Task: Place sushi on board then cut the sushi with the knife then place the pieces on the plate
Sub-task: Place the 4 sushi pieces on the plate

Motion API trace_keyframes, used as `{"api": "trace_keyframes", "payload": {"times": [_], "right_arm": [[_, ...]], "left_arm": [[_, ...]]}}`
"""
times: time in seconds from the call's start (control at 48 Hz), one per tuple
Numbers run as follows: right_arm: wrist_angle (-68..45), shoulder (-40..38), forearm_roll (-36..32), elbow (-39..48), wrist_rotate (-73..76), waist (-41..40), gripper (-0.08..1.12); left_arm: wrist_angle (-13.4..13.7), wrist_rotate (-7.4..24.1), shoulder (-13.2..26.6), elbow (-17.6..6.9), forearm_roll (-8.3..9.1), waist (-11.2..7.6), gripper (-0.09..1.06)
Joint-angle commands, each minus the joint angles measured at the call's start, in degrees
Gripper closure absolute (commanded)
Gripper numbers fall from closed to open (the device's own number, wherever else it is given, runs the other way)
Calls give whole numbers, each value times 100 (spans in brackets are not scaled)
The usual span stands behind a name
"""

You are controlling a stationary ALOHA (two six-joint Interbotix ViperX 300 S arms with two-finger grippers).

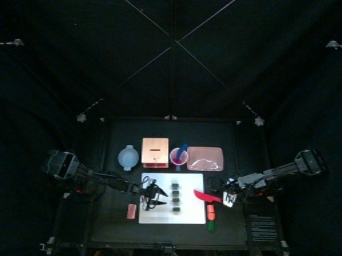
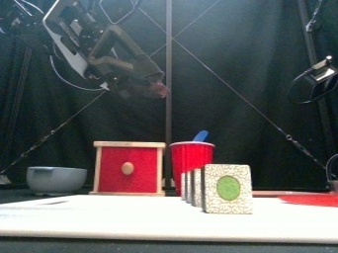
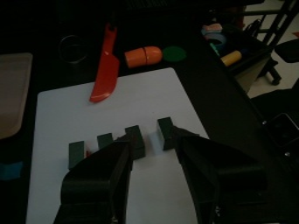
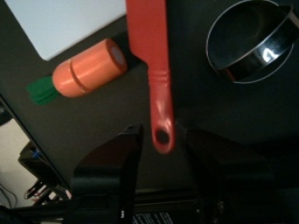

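The sushi roll point(image 1: 164, 194) stands on the white cutting board point(image 1: 190, 184) as several dark green blocks point(image 3: 121, 142), one block point(image 3: 169, 131) a little apart from the rest. My left gripper point(image 3: 155, 149) hangs open above them, holding nothing; in the front view it point(image 2: 154, 89) is well above the sushi point(image 2: 214, 188). The red knife point(image 4: 153, 61) lies across the board's right edge point(image 1: 206, 201). My right gripper point(image 4: 162, 134) is open, with the handle's end between its jaws. The pink tray point(image 1: 205, 157) lies behind the board.
A wooden box point(image 1: 158, 152), a red cup point(image 1: 178, 155) holding a blue knife point(image 2: 201, 136), and a blue-grey bowl point(image 1: 127, 157) stand along the back. A toy carrot point(image 4: 86, 68) and the metal cutter point(image 4: 251, 39) lie right of the board.
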Motion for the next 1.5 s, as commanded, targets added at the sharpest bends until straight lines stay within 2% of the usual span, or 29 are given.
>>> {"api": "trace_keyframes", "payload": {"times": [0.021, 0.25, 0.479, 0.625, 0.75, 0.812, 0.979, 1.062, 1.271, 1.5], "right_arm": [[246, -105, -26, -176, 9, -18, 27], [475, -255, -483, -686, -9, -79, 27], [-791, 176, -2241, -1002, 0, -114, 27], [-1538, 756, -3138, -1204, 18, -404, 27], [-2215, 1248, -3217, -1433, 18, -659, 27], [-2505, 1538, -3234, -1582, 18, -738, 26], [-2725, 2259, -3234, -2048, 18, -817, 26], [-2725, 2514, -3234, -2241, 9, -861, 26], [-2742, 3129, -3252, -2689, 9, -993, 25], [-2733, 3639, -3261, -3015, 0, -1081, 25]], "left_arm": [[-70, 0, -105, -44, -9, 26, 20], [-79, -18, -149, 70, -9, 97, 20], [-325, 18, -439, 466, -88, 316, 20], [-299, 18, -835, 765, -44, 606, 20], [-272, 0, -1283, 1081, -53, 905, 20], [-272, 0, -1503, 1204, -53, 993, 20], [-264, 9, -1969, 1538, -44, 1063, 20], [-264, 9, -2118, 1626, -53, 1090, 20], [-264, 9, -2153, 1784, -53, 1107, 20], [-264, -26, -2048, 1811, -88, 1099, 20]]}}
